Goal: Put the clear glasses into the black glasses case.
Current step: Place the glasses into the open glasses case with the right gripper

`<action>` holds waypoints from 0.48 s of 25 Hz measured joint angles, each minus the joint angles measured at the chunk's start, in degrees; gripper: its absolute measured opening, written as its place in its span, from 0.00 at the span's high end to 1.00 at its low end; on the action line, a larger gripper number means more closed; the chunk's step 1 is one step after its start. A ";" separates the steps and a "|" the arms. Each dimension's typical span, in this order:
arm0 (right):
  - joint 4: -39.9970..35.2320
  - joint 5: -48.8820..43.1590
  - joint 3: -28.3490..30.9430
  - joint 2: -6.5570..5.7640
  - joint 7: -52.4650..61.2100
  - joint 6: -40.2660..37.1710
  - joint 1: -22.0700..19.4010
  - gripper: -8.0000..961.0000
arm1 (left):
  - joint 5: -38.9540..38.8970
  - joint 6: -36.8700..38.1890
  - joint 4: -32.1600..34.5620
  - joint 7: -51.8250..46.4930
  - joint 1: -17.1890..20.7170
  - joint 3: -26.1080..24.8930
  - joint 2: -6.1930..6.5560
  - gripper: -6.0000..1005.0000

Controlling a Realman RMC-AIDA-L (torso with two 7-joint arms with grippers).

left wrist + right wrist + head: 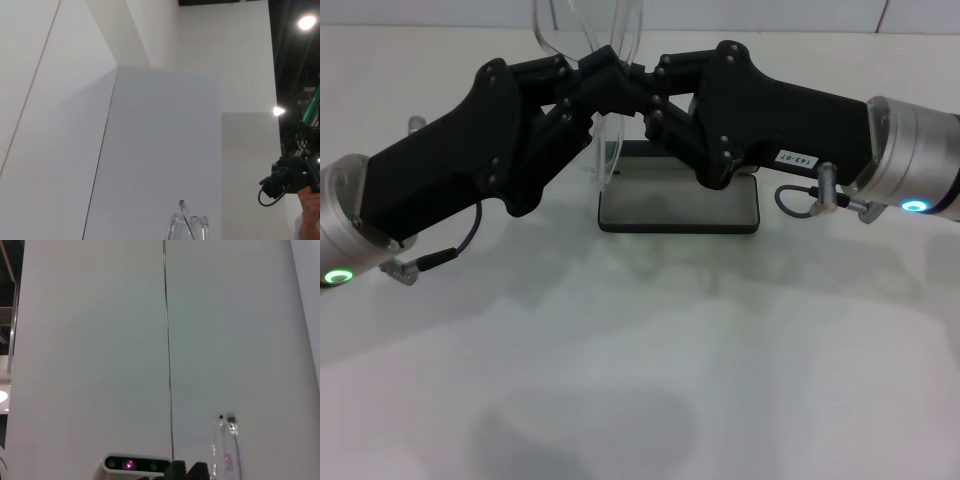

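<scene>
The clear glasses [607, 150] hang upright in the air above the black glasses case [678, 229], their thin arms reaching up past the top of the head view. Both grippers meet at the glasses from either side. My left gripper [598, 78] is shut on them from the left, and my right gripper [648, 85] is shut on them from the right. The case lies open on the white table, its grey lining facing up, partly hidden by the right gripper. An end of the glasses [187, 227] pokes into the left wrist view; the glasses' arm tips [227, 440] show in the right wrist view.
White table [640, 380] stretches in front of the case. The wrist views face white walls. A black camera rig [280, 182] and a person's hand [311, 212] are at the edge of the left wrist view; a camera bar [132, 464] shows in the right wrist view.
</scene>
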 joint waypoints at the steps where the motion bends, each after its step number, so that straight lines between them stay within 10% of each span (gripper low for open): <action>1: 0.00 0.00 0.00 0.00 0.00 0.04 0.00 0.92 | 0.01 0.00 -0.04 -0.01 -0.03 -0.04 0.02 0.88; 12: -1.24 0.15 0.31 -0.28 0.11 2.08 -0.58 0.92 | 0.40 3.29 0.52 0.03 0.74 0.35 0.86 0.88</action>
